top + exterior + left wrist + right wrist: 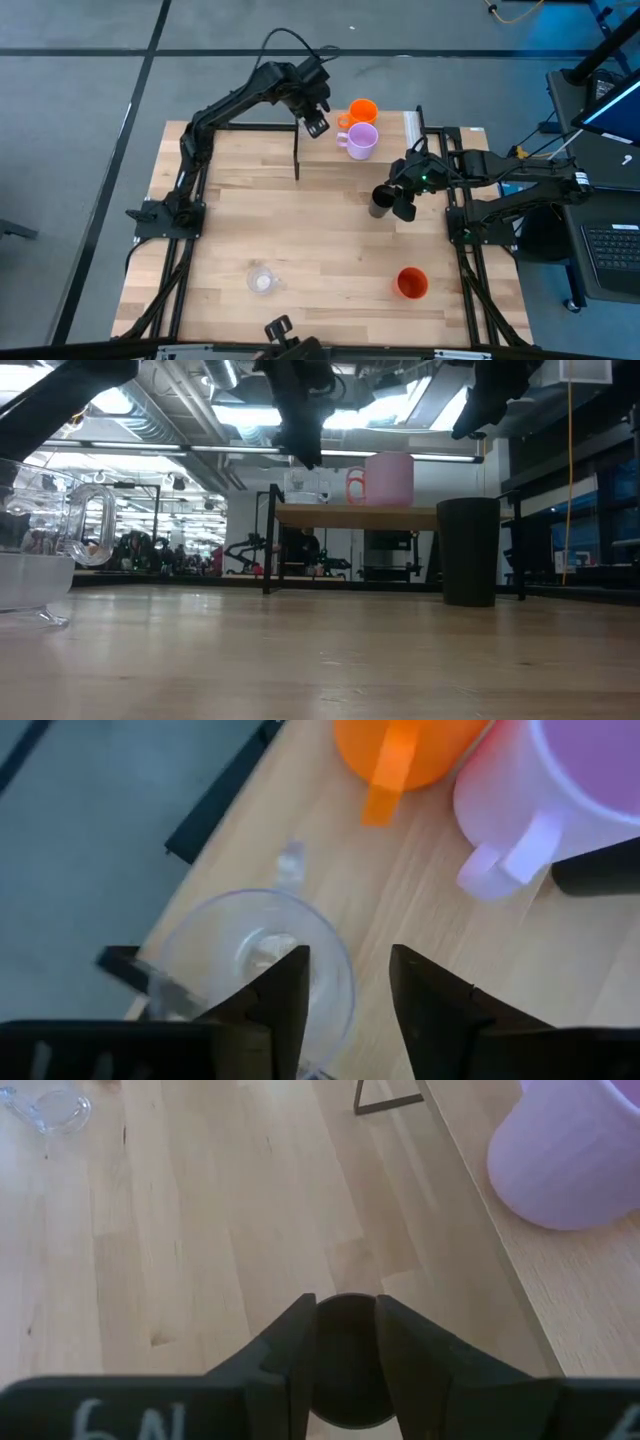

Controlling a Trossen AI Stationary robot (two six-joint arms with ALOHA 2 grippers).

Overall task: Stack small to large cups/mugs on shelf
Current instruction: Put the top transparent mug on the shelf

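On the shelf (360, 515) stand the orange mug (362, 109), the lilac mug (362, 141) and a clear tumbler (225, 945) at the shelf's left end. My left gripper (350, 990) is open just above that tumbler, one finger over its mouth and one outside its wall, and hides it in the high view. The black cup (468, 550) stands upright on the tabletop in front of the shelf, toward its right end. My right gripper (345, 1335) is open, well above the cup, with the cup's mouth showing between its fingers.
A second clear tumbler (262, 280) stands near the table's front edge, left of centre. The red-orange cup (412, 283) stands at the front right. The shelf's black posts (296, 160) rise from the tabletop. Bare wood lies between the shelf and the front objects.
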